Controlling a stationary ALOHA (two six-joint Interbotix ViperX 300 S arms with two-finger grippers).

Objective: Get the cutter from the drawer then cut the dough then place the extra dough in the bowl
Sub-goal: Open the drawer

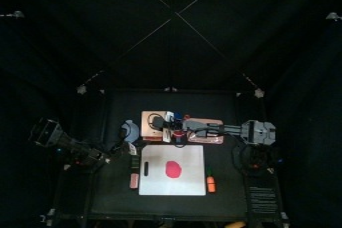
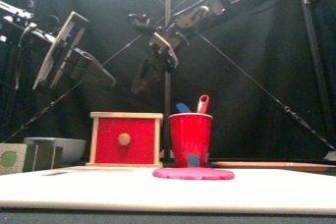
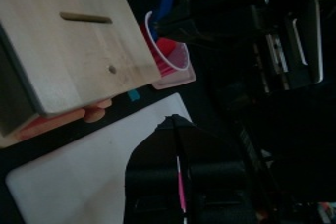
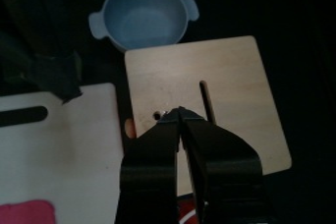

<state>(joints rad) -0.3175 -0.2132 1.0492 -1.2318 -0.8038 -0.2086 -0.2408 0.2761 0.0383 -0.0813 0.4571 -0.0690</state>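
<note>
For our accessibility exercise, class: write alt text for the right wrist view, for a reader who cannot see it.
The right gripper, jaws shut, hangs over the top of the pale wooden box. Past the box sits the empty blue-grey bowl; beside the box lies the white cutting board with red dough on it.

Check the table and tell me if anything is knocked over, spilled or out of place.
Nothing stands out. The wooden box stands upright with its drawer shut. The red cup is upright with its knives inside. The dough lies flat on the white board, and the bowl sits upright and empty.
</note>
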